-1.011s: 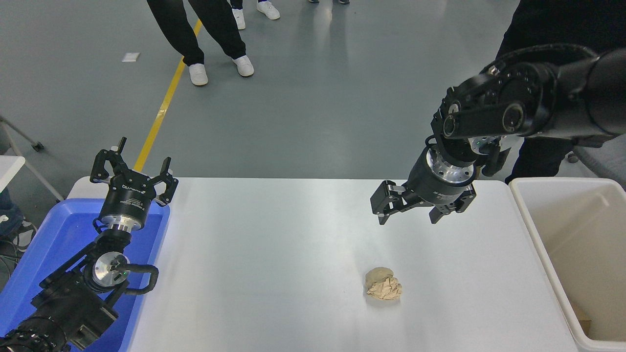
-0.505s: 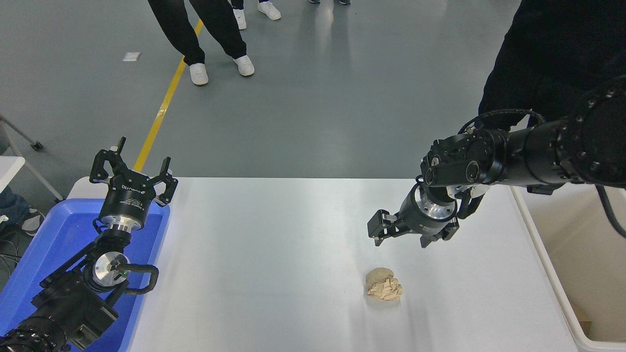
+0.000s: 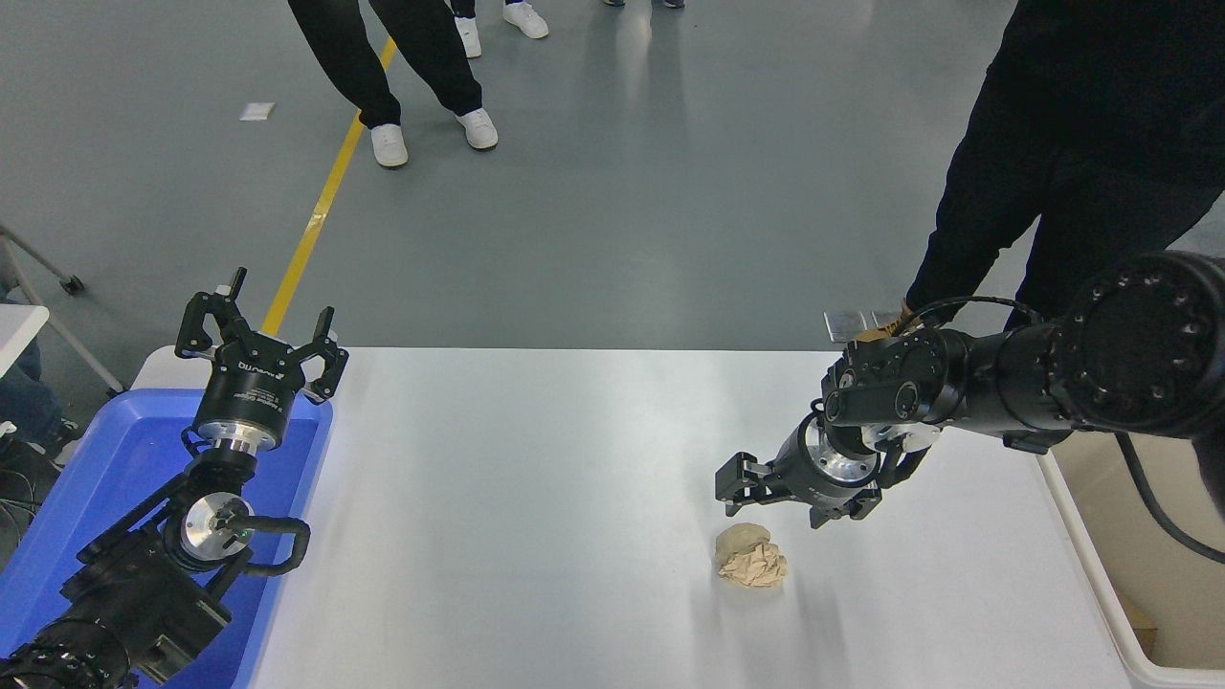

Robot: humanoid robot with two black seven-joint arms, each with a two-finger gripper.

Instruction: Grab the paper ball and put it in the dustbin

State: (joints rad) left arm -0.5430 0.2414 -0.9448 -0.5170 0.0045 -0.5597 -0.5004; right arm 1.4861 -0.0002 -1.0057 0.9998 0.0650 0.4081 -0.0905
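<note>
Paper ball (image 3: pixel 750 559) lies w/ long axis left-right.

Off to my left I am seeing a shallow blue plastic tray (image 3: pixel 57 536) sitting at the left end of the smooth white rectangular table (image 3: pixel 536 517). Past the table's far edge, a grey floor (image 3: pixel 622 211) is stretching away, with a yellow painted line (image 3: pixel 321 206) running diagonally across it. A person in black trousers and white shoes (image 3: pixel 421 86) is standing near that line, and another person in dark clothing (image 3: pixel 1062 163) is standing by the table's far right corner.
</note>
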